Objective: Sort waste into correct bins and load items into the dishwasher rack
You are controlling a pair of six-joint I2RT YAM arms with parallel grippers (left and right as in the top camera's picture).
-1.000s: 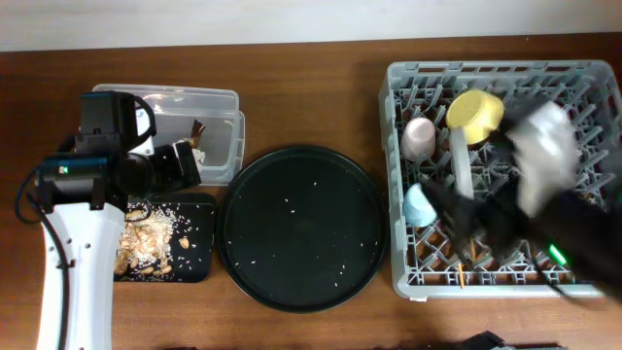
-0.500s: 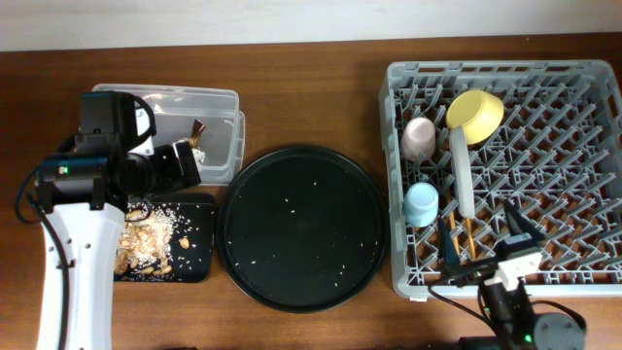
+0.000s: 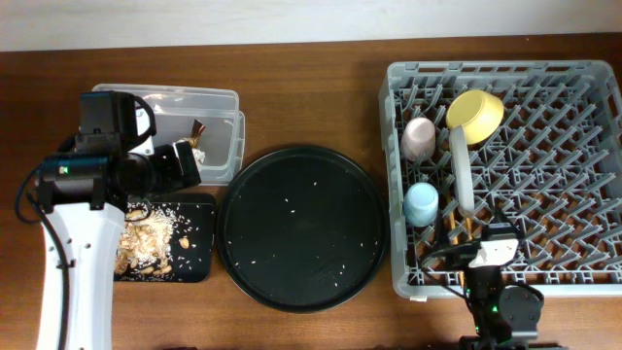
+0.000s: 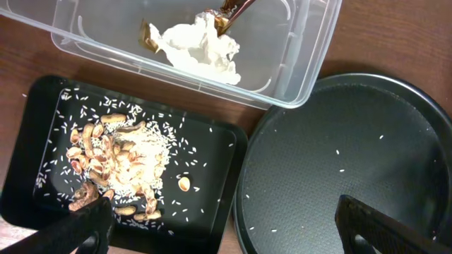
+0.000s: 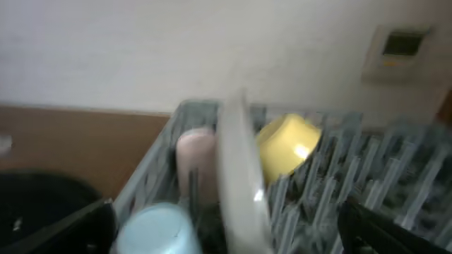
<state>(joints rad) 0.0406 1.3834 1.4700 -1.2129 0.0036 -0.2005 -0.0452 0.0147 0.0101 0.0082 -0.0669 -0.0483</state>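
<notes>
Your job looks nearly done: crumpled white paper napkin [image 4: 201, 49] and brown-gold snack wrapper [image 4: 232, 13] in the clear plastic rectangular tub [image 4: 300, 67], rice-flecked brown scraps [image 4: 120, 166] in the shallow black rectangular tray [image 4: 227, 159]; small pink cup [image 3: 419, 138], light-blue cup [image 3: 422, 203], yellow bowl [image 3: 476, 115], pale round plate [image 3: 461, 170] and wooden chopsticks [image 3: 466, 229] in the grey plastic lattice rack [image 3: 583, 146]. Left hand [image 4: 226, 226] and right hand [image 5: 226, 233] gape empty.
</notes>
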